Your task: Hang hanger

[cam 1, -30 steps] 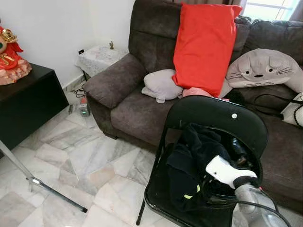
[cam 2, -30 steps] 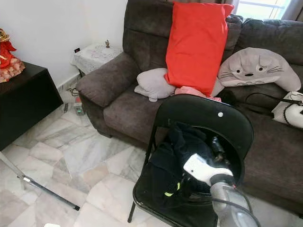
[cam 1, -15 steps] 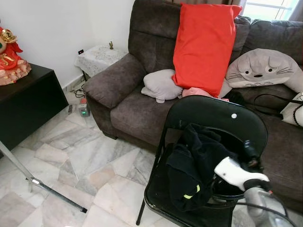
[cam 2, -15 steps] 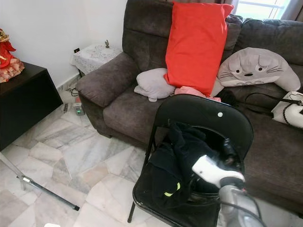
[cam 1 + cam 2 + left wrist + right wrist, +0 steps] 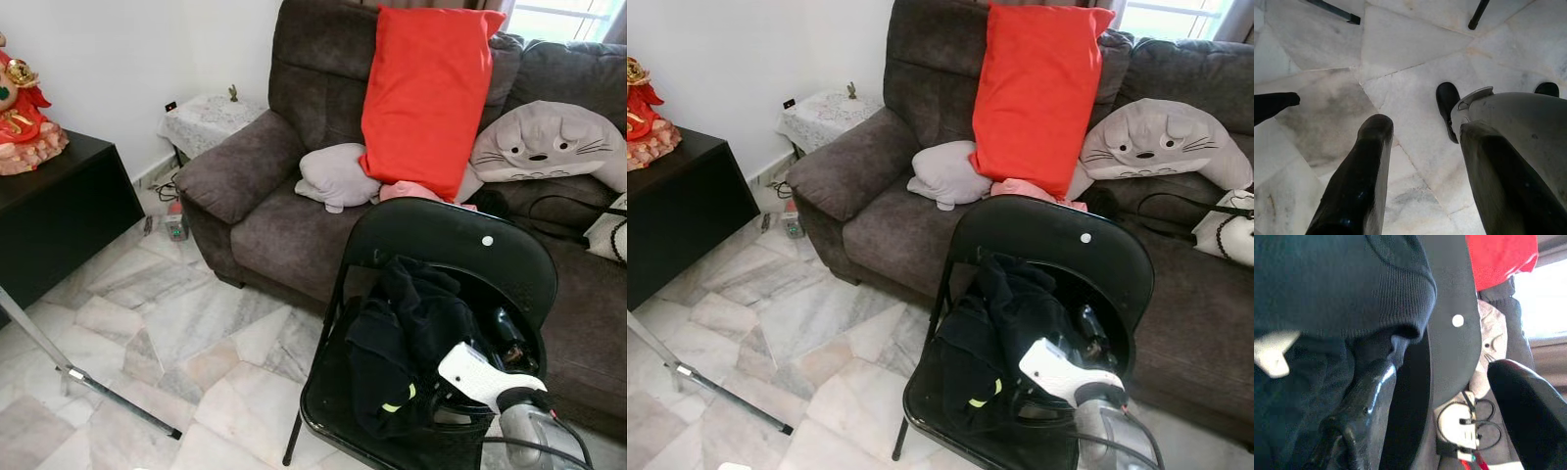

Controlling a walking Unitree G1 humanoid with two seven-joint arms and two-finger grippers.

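I count one black folding chair (image 5: 446, 257) in front of me, with one heap of dark clothing (image 5: 402, 343) piled on its seat, a small yellow-green mark showing low on the heap. I can't pick out a hanger anywhere in that pile, so I can't say where it sits. My right claw (image 5: 507, 335) is over the chair seat just beside the clothing, below the curved backrest; its white wrist housing (image 5: 476, 372) shows nearer me. From the right wrist camera the two black fingers (image 5: 1364, 404) stand apart with nothing between them, one lying against the dark knit fabric; that view also gives me a white label in the cloth and the white dot on the chair back. My left claw (image 5: 1418, 161) hangs over the marble floor (image 5: 1400, 58), fingers spread and empty, and its camera catches my two black feet.

Behind the chair: one brown sofa (image 5: 284, 186), one red pillow (image 5: 426, 93), one grey cushion (image 5: 335, 176), one grey cat-faced plush (image 5: 549, 142). At my left, one black bench (image 5: 59, 211) carries one red figurine (image 5: 24, 117)
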